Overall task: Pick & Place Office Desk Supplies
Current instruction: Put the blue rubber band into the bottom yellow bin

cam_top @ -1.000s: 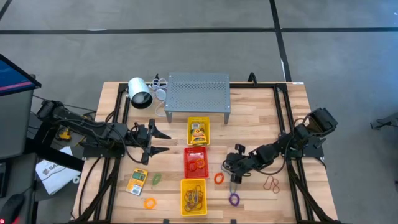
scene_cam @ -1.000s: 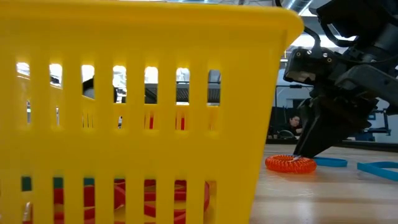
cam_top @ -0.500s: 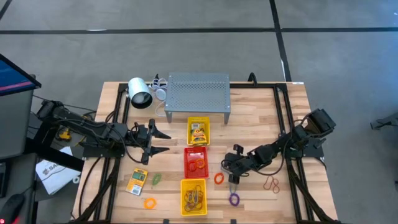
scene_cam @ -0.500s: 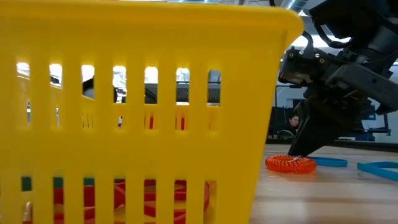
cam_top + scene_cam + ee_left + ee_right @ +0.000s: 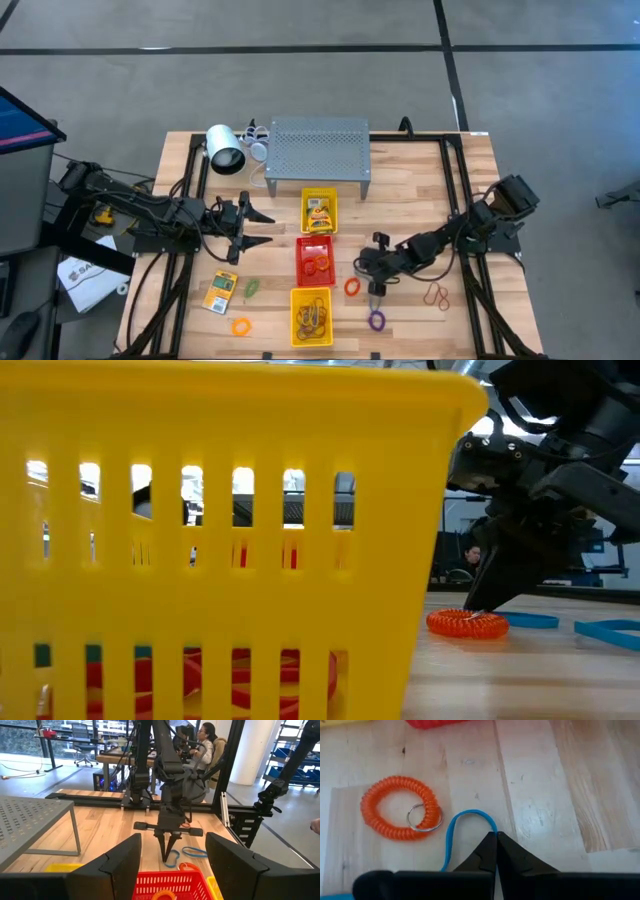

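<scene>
A big yellow slotted tray (image 5: pixel 230 510) hogs most of the shot, with red stuff showing through its lower slots. Over at about 3 o'clock the dark right gripper (image 5: pixel 478 603) comes down with its jaws pinched together, tip at one of the blue bands near the orange coil ring (image 5: pixel 467 623) lying on the desk (image 5: pixel 520 680). A couple of blue bands (image 5: pixel 610 630) lie just past it, toward 4 o'clock.

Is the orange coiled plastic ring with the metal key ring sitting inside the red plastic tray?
No. In the right wrist view the orange coiled plastic ring lies on the bare wooden table, apart from the red plastic tray at the edge.
</scene>
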Robot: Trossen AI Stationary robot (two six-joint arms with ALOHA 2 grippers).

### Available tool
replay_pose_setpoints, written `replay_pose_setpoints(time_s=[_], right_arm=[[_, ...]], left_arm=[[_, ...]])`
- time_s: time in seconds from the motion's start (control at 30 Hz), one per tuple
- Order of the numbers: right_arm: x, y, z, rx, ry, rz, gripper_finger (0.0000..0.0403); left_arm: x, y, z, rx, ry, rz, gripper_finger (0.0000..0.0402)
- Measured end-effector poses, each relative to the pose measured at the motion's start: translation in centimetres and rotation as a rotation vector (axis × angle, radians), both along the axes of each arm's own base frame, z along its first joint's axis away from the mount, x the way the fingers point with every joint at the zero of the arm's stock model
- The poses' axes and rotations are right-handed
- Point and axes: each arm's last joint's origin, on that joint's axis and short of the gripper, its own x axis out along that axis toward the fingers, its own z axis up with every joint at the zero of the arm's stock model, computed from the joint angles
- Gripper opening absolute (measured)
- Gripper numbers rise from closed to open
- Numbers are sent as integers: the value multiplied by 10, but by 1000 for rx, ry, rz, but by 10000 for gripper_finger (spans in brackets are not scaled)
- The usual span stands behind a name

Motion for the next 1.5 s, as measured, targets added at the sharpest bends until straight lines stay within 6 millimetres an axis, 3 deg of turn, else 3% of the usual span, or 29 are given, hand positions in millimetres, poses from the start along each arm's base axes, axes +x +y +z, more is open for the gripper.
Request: replay_pose_setpoints(time_s=[0.3,0.53,1.03,1.3,1.5], right_arm=[[5,3,24,-58,79,52,1],[16,9,42,-87,39,111,0],[51,26,109,-110,-110,208,0],[67,37,141,-48,-307,261,0],[72,41,149,22,-398,280,0]], left_arm=[[0,0,0,0,0,0,218],[0,0,0,0,0,0,218],[-1,0,0,54,1,-26,218],[-24,5,8,68,-10,-96,218],[-43,8,14,27,-35,-183,218]])
